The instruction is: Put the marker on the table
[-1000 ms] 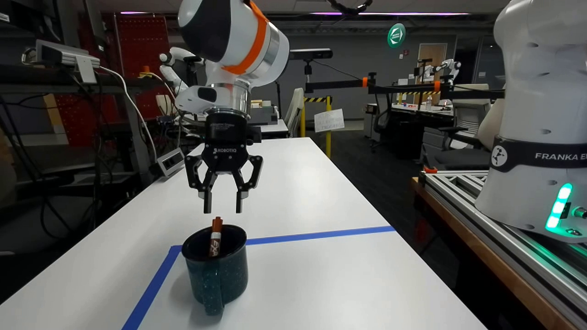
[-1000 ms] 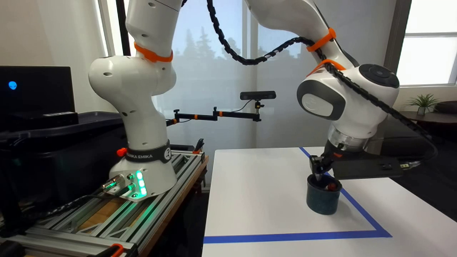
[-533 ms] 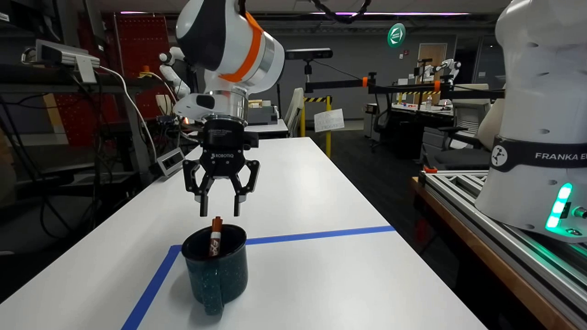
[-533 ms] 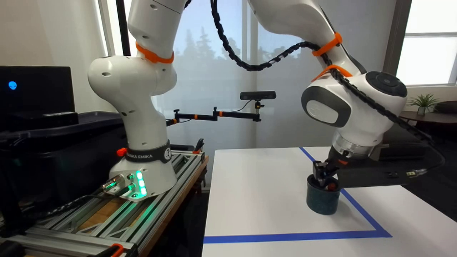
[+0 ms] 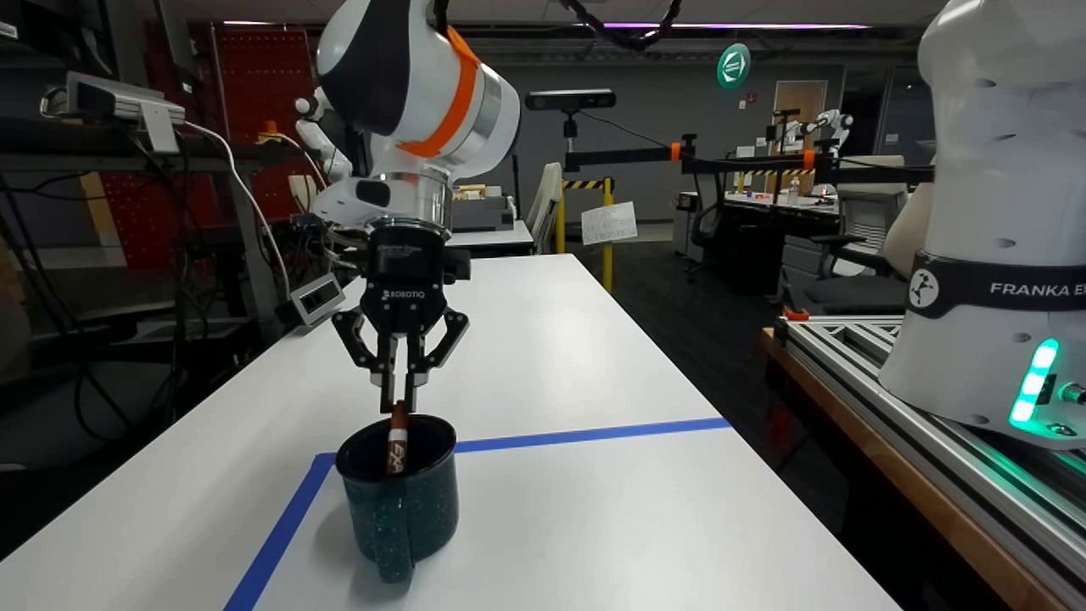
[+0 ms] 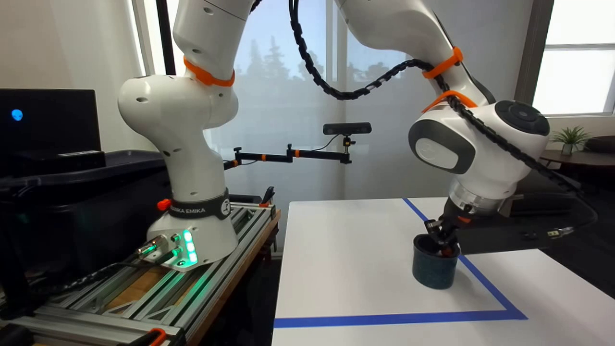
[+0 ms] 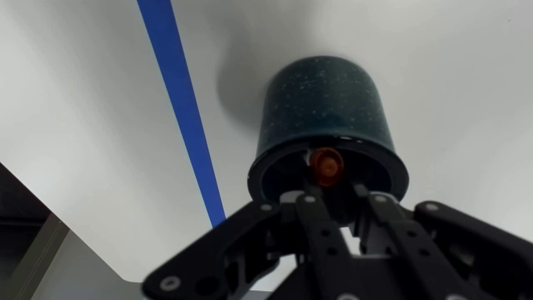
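Probably the weak spot here is how little of the marker [image 5: 397,441] there is to hold. It stands almost upright inside the dark blue cup [image 5: 428,509], its orange-brown upper end at about rim height or just above, and the gripper [image 5: 399,411] has its fingers [image 5: 387,397] set narrow on either side of that end; whether both press on it cannot be told, as the wrist view seems to leave a gap along one of them. Should the gripper rise on a one-sided or shallow pinch, the round barrel could slip free and drop into the cup, or swivel between the fingers. Should it pull sideways while the lower end, hidden in the cup, is against the wall, the marker would likely lever on the rim and tip the cup or drag it towards the blue tape [image 5: 284,530] nearby. The fingertips also sit close to that rim, so going lower might knock it. Afterwards, over the white table [image 5: 594,509], letting go too high or with the marker on end could make it bounce and roll, perhaps past the edge
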